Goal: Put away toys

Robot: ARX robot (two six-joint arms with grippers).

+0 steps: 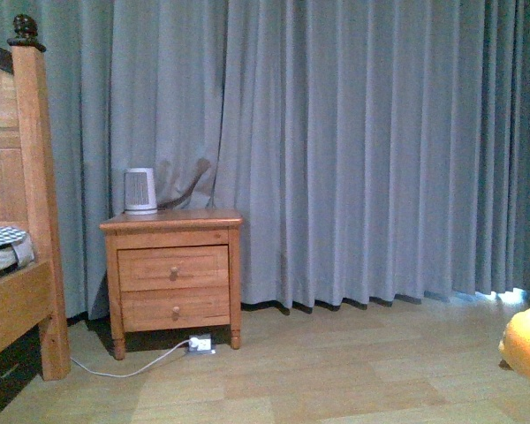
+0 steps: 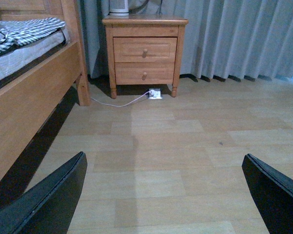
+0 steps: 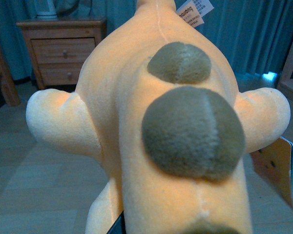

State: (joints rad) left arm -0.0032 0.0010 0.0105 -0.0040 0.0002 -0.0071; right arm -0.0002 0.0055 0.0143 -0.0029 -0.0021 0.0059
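the plush toy [image 3: 161, 126] fills the right wrist view from close up: fuzzy orange-yellow cloth, two round grey-brown patches along its middle seam, a stubby limb on each side, a white label [image 3: 194, 10] at its far end and an orange card tag [image 3: 276, 168] by one limb. in the front view it shows only as an orange lump at the lower right edge, well apart from the nightstand [image 1: 172, 265]. the right tool [image 3: 118, 225] is a dark sliver under the toy; i cannot tell whether it pinches it. the left tool [image 2: 163, 158] is spread wide over the bare wooden floor [image 2: 156, 146], holding nothing. a small white device [image 1: 140, 190] stands on the nightstand's tabletop, before the blue-grey curtain [image 1: 362, 150]. a white cable [image 1: 132, 367] lies under the nightstand, beside the bed [image 1: 18, 305].
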